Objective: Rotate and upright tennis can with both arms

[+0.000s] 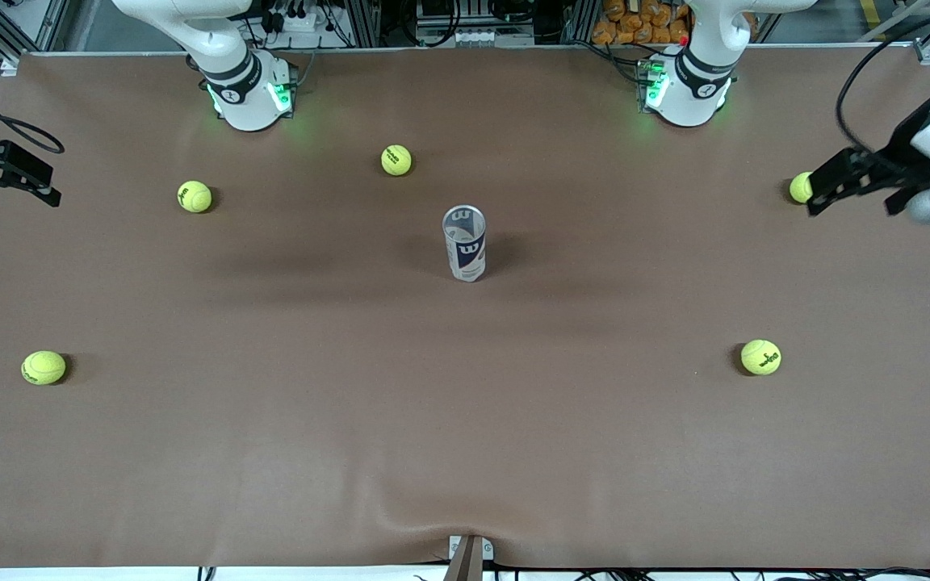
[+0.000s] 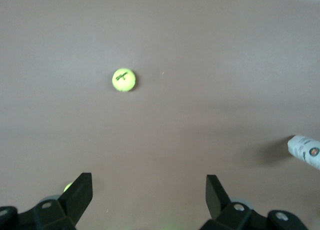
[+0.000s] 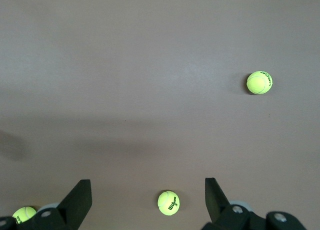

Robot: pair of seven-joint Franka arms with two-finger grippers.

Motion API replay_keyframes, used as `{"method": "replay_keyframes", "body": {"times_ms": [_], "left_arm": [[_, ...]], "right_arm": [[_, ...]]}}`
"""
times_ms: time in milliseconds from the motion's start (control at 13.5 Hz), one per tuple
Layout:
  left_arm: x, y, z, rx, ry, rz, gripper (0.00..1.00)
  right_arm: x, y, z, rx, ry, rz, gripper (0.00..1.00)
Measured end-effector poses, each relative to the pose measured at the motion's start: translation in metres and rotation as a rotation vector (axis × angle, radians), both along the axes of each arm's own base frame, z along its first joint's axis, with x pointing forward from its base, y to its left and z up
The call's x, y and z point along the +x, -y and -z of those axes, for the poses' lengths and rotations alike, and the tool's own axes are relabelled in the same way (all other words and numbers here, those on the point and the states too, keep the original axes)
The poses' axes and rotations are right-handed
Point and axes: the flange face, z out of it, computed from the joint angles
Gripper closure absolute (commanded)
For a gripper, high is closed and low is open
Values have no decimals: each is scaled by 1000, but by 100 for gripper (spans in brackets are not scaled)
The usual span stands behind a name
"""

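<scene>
Standing upright near the middle of the brown table [image 1: 465, 452], the tennis can [image 1: 465, 244] shows its silver rim and dark blue and red label, with neither arm touching it. The left tool [image 1: 852, 179] hangs over the table's edge at the left arm's end, its two black fingers [image 2: 80, 192] spread wide and holding nothing. The right tool [image 1: 1, 173] hangs over the edge at the right arm's end, likewise wide open and empty.

Five yellow-green tennis balls lie scattered around the can, all well apart from it. One ball [image 1: 396, 160] sits toward the edge where the arm bases stand, another ball [image 1: 194, 196] lies closer to the right arm's end, and a third ball [image 1: 43, 367] rests nearer the front camera by that same end. A fourth ball [image 1: 760, 357] lies nearer the front camera toward the left arm's end, and a fifth ball [image 1: 800, 187] sits just beside the left tool, partly hidden by it. The left wrist view catches the can's end [image 2: 305, 150] at the margin of its picture.
</scene>
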Motion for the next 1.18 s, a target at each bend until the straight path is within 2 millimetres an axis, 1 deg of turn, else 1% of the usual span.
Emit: {"method": "replay_keyframes", "body": {"times_ms": [148,221,295,443,517,812,886,1034,1181], "left_arm": [[-13,-9,-10,2,-11,-9,0],[-14,-14,-11,1,-6,2,0],[-12,-24,-9,1,-2,15,0],[-7,-43,0,0,0,24,0],[-5,-48,5,0,-2,24,0],[-4,-49,8,0,-1,10,0],[-3,-49,11,0,-7,2,0],[0,-51,26,1,-18,-12,0],[2,-54,34,1,-18,-18,0]], "right_arm": [[-3,1,-4,1,5,1,0],[-5,1,-6,2,4,2,0],[-7,2,-8,2,3,3,0],[-11,5,-10,4,-2,8,0],[-12,6,-11,5,-4,10,0],[-15,7,-14,6,-5,12,0],[-15,7,-14,7,-5,13,0],[-16,7,-14,7,-8,13,0],[-16,7,-14,7,-11,13,0]]}}
